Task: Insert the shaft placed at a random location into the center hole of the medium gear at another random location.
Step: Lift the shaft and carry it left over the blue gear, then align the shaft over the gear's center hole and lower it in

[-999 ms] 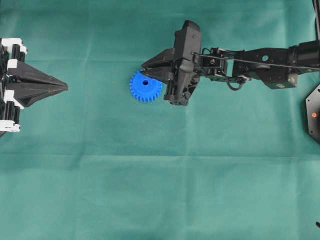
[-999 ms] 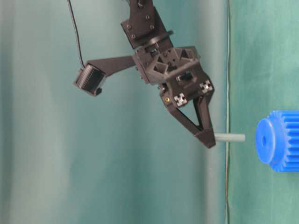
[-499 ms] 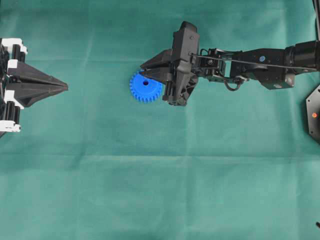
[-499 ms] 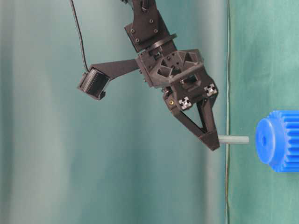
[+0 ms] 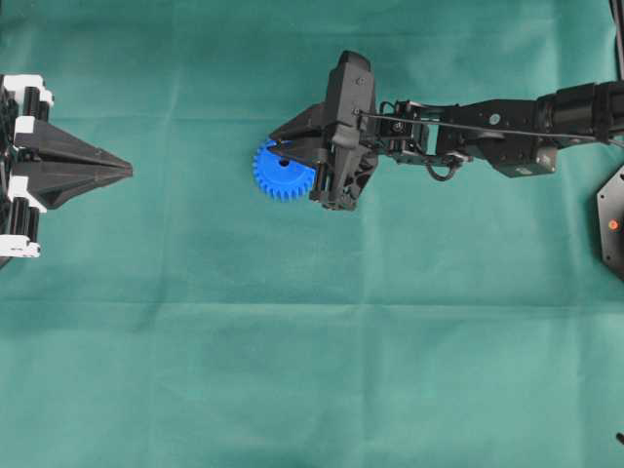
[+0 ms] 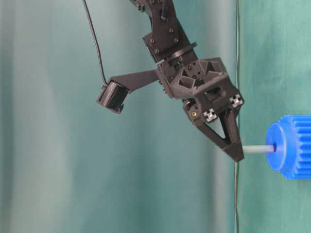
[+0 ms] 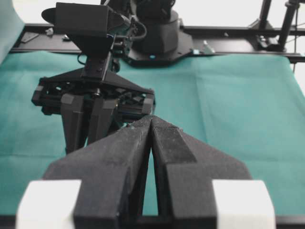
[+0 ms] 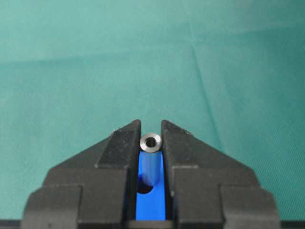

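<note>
The blue medium gear lies flat on the green cloth. My right gripper hovers over it, shut on the silvery shaft, which stands upright between the fingertips. In the table-level view the shaft's lower end meets the gear at the centre of its hub. From the right wrist, the dark center hole shows directly under the shaft, with blue gear filling the gap between the jaws. My left gripper rests shut and empty at the left edge, its tips pressed together.
A black mount with an orange dot sits at the right edge. Seen from the left wrist, the right arm's black base and frame rails stand at the back, and the right gripper hides the gear.
The right gripper has shifted left and come down with the shaft. The shaft's end, earlier apart from the hub, now touches it at the hole. The left arm has stayed still.
</note>
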